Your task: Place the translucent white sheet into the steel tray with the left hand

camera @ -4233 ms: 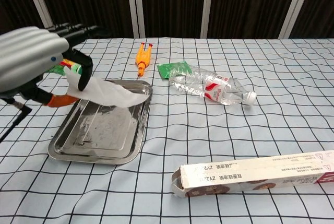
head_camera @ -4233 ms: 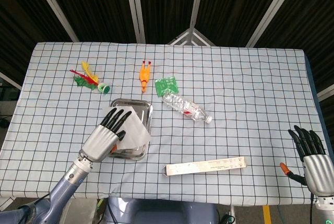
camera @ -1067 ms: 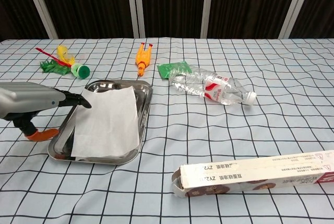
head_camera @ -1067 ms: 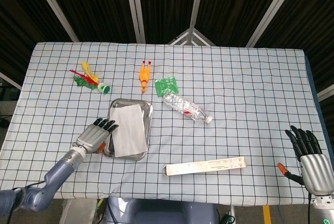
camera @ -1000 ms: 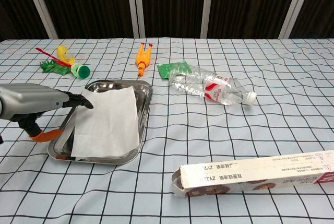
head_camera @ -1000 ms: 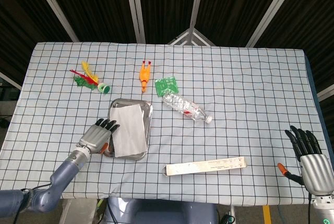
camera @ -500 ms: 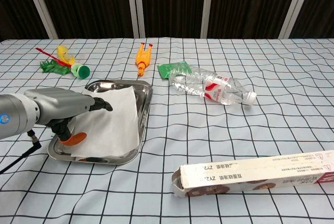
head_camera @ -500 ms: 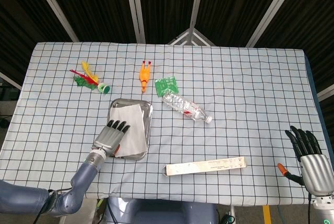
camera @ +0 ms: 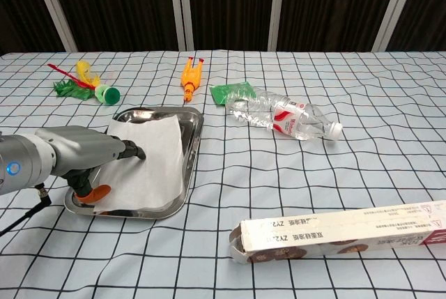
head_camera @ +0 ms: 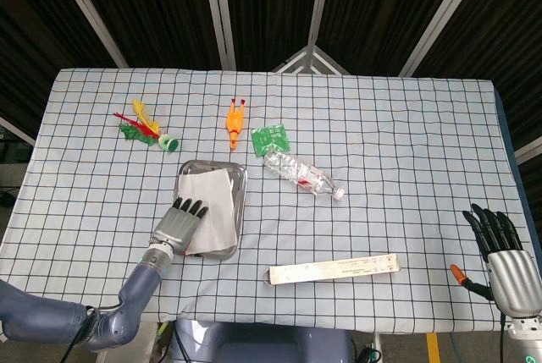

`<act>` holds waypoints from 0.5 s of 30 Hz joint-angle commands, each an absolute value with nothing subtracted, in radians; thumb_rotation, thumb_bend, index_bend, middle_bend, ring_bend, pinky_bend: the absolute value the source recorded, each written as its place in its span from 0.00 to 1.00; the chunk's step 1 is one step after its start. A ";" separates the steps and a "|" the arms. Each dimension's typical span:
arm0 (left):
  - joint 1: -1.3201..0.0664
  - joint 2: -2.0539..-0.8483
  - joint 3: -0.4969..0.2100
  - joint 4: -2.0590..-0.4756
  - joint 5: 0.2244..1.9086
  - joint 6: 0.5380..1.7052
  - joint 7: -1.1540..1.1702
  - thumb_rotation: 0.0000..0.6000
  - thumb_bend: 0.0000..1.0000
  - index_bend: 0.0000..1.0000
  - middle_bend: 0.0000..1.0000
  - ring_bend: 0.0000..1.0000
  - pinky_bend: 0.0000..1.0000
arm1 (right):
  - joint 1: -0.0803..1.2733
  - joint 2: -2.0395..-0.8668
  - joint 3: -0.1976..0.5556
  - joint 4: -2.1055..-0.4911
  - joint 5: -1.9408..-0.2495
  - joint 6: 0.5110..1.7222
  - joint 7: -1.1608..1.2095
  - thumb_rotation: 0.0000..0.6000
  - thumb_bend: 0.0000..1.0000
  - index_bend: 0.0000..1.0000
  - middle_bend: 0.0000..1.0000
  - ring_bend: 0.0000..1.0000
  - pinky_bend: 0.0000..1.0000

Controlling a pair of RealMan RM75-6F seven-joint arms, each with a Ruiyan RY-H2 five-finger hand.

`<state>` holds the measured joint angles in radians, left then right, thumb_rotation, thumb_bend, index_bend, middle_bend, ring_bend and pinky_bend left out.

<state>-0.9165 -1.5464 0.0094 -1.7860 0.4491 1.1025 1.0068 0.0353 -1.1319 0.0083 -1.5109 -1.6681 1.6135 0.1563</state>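
Note:
The translucent white sheet (head_camera: 215, 206) (camera: 155, 163) lies flat inside the steel tray (head_camera: 240, 178) (camera: 193, 141), a little left of the table's middle. My left hand (head_camera: 178, 224) (camera: 78, 154) reaches in over the tray's near-left side. It rests palm down on the sheet's left part, its dark fingertips (camera: 134, 150) stretched out on the paper and gripping nothing. My right hand (head_camera: 500, 248) hovers by the table's near right corner, fingers spread and empty; the chest view does not show it.
Behind the tray lie an orange rubber chicken (head_camera: 235, 120), a green packet (head_camera: 271, 139) and a feathered toy (head_camera: 144, 129). A crushed plastic bottle (head_camera: 303, 175) lies to the tray's right. A long cardboard box (head_camera: 332, 269) sits near the front edge.
Earlier my left hand held the sheet above the tray; the sheet now lies in it. Over the last second the hand slid from the tray's left side onto the sheet.

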 commanded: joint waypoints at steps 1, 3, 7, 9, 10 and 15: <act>-0.926 -1.544 0.027 -1.780 0.466 1.098 1.021 1.00 0.58 0.00 0.00 0.00 0.00 | 0.035 -1.132 0.008 -1.510 -1.669 1.614 0.158 1.00 0.29 0.00 0.00 0.00 0.00; -0.930 -1.543 0.038 -1.774 0.482 1.098 1.029 1.00 0.58 0.00 0.00 0.00 0.00 | 0.035 -1.131 0.008 -1.510 -1.669 1.615 0.159 1.00 0.29 0.00 0.00 0.00 0.00; -0.935 -1.538 0.064 -1.760 0.539 1.092 1.036 1.00 0.58 0.00 0.00 0.00 0.00 | 0.035 -1.132 0.008 -1.510 -1.669 1.615 0.159 1.00 0.29 0.00 0.00 0.00 0.00; -0.937 -1.536 0.073 -1.753 0.563 1.089 1.039 1.00 0.58 0.00 0.00 0.00 0.00 | 0.036 -1.132 0.008 -1.511 -1.669 1.614 0.158 1.00 0.29 0.00 0.00 0.00 0.00; -0.939 -1.535 0.080 -1.747 0.579 1.088 1.042 1.00 0.58 0.00 0.00 0.00 0.00 | 0.036 -1.132 0.008 -1.511 -1.669 1.613 0.158 1.00 0.29 0.00 0.00 0.00 0.00; -0.942 -1.537 0.108 -1.723 0.637 1.087 1.060 1.00 0.58 0.00 0.00 0.00 0.00 | 0.035 -1.132 0.008 -1.513 -1.668 1.614 0.156 1.00 0.29 0.00 0.00 0.00 0.00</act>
<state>-0.9411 -1.5358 0.0999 -1.7308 0.6251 1.0880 1.0556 0.0356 -1.1322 0.0084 -1.5133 -1.6683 1.6139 0.1557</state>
